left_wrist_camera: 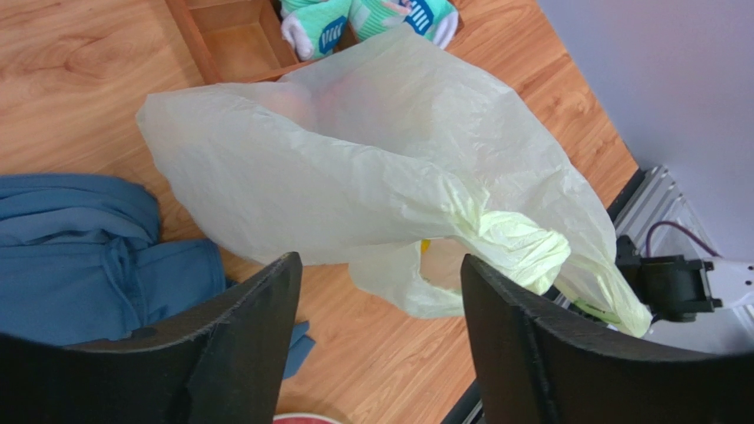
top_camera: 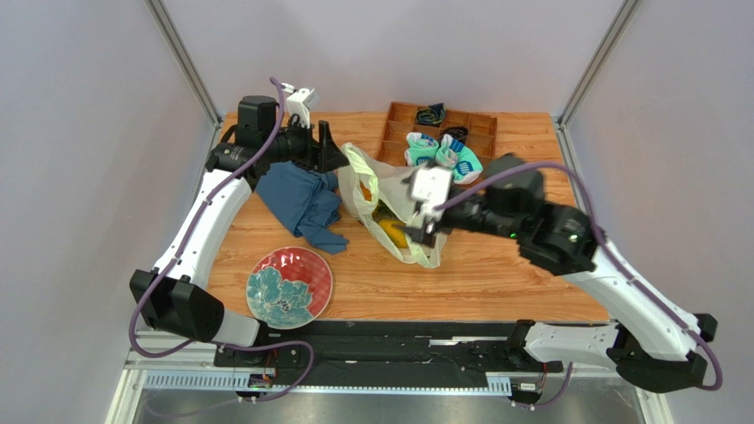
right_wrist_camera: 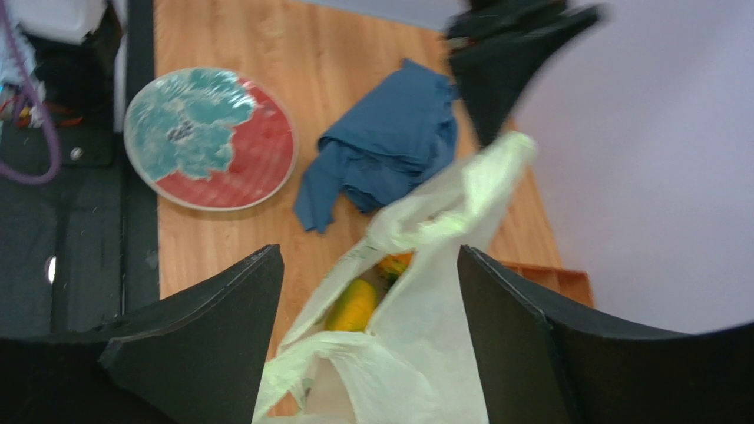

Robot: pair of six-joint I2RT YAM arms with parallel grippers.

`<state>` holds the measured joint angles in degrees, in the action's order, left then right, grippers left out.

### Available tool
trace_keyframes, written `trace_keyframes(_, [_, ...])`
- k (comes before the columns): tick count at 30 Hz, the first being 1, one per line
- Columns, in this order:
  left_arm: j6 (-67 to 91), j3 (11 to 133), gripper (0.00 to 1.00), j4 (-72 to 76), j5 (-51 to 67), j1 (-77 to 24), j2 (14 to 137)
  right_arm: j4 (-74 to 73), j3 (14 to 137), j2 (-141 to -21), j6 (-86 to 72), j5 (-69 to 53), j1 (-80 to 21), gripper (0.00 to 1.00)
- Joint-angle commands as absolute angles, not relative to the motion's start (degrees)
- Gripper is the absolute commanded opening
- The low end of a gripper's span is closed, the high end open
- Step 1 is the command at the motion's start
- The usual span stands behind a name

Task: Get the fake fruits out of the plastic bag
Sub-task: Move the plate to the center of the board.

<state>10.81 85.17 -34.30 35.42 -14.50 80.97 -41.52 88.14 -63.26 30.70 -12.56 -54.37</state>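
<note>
While left pincer (left_wrist_camera: 380, 265) and right pincer (right_wrist_camera: 369, 256) gape, plastic bag (left_wrist_camera: 354, 159), socks (left_wrist_camera: 332, 26) print unreadable

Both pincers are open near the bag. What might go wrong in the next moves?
1. The plastic bag lies loose and thin, with the yellow mango inside. The right pincer may pinch film together with the fruit and lift the whole bag.
2. The blue cloth lies right beside the bag, so the left pincer could catch cloth instead of bag.
</note>
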Motion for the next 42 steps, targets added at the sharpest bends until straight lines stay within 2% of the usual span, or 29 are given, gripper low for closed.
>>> trace_keyframes(1, [11.95,92.45,0.81,-37.78,38.92,-11.17,81.47,-37.29,73.71,-67.32,43.22,-11.60,-63.71,0.74])
trace_keyframes(2, [12.39,94.46,0.89,-38.58,39.89,-9.16,81.65,-31.52,70.87,-68.02,44.20,-11.25,-64.33,0.72])
trace_keyframes(4, [11.96,96.49,0.96,-42.42,40.69,-7.22,81.74,-26.39,65.16,-69.69,45.09,-11.51,-64.95,0.69])
trace_keyframes(5, [11.43,98.33,0.96,-44.45,39.91,-5.38,81.30,-24.02,64.69,-70.83,44.74,-11.86,-64.95,0.68])
trace_keyframes(7, [10.20,97.92,0.94,-49.45,36.41,-3.35,79.64,-23.91,65.82,-74.26,39.31,-13.18,-65.30,0.65])
trace_keyframes(12, [5.72,86.24,0.90,-60.79,25.16,3.68,69.97,-22.16,67.85,-78.30,20.07,-19.25,-65.91,0.65])
trace_keyframes(16, [3.87,79.64,0.88,-65.91,19.96,10.79,66.01,-17.15,67.67,-83.73,-2.56,-20.30,-64.34,0.65])
trace_keyframes(19, [4.57,76.91,0.87,-66.80,21.26,13.61,64.43,-13.91,68.55,-90.06,-17.24,-22.93,-63.55,0.62])
trace_keyframes(26, [6.33,72.86,0.87,-63.02,23.46,13.71,56.87,-9.33,68.29,-103.33,-38.72,-24.42,-59.43,0.56])
trace_keyframes(34, [8.17,69.44,0.87,-63.72,25.75,13.80,51.51,-8.70,76.63,-115.30,-40.95,-26.81,-57.39,0.54])
trace_keyframes(37, [8.53,68.82,0.87,-64.16,26.63,13.71,51.33,-6.25,77.08,-118.12,-41.83,-28.47,-57.30,0.47])
trace_keyframes(40, [8.09,68.38,0.87,-64.16,26.72,13.71,51.15,-4.31,77.43,-119.71,-41.40,-30.67,-57.39,0.33])
trace_keyframes(42, [7.65,68.47,0.87,-64.25,26.63,13.71,51.41,-6.49,76.91,-119.36,-40.35,-30.32,-57.04,0.07])
